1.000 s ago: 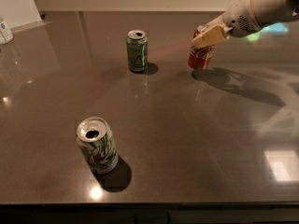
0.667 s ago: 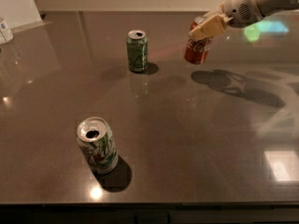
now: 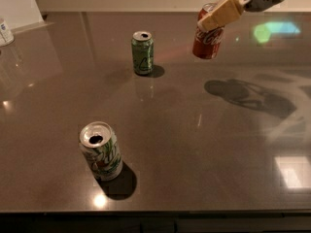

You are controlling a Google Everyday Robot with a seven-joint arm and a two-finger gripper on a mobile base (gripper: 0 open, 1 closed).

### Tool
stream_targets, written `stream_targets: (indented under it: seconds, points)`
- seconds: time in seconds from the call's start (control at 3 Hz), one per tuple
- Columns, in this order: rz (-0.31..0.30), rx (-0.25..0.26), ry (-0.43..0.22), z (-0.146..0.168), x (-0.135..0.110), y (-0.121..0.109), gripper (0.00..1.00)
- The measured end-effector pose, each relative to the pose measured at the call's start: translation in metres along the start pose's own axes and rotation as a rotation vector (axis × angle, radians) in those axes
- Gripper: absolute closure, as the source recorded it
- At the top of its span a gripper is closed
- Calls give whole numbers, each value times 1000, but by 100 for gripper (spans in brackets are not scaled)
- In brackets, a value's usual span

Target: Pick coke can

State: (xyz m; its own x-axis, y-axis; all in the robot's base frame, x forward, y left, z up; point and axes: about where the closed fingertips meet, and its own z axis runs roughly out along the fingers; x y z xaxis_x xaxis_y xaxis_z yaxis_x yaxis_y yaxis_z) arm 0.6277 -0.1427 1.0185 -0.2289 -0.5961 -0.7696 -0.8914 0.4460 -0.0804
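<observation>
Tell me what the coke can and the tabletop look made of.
The coke can, held aloft by the gripper at upper right: likely aluminium, glossy red print, silvery rim. The tabletop: dark, polished, maybe stone or laminate; it mirrors lights.

Coke can (image 3: 208, 41): red body, white script on the side, silver rim just showing at the top. It sits at the top right of the view, held in the air clear of the table (image 3: 194, 144). The axis is near upright with a slight tilt. The gripper (image 3: 212, 16) comes in from the upper right and is clamped across the can's upper part. One tan finger (image 3: 221, 13) lies across the near side; the other is hidden behind the can.
</observation>
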Motion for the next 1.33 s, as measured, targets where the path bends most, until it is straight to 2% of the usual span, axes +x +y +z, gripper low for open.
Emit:
stream_targets:
  seconds: [0.33,1.0,1.33]
  points:
    - [-8,-15,5,-13,-3,11,100]
    - [-70,-68,-37,-24,-20,34,100]
    - [-70,-68,-37,-24,-20,34,100]
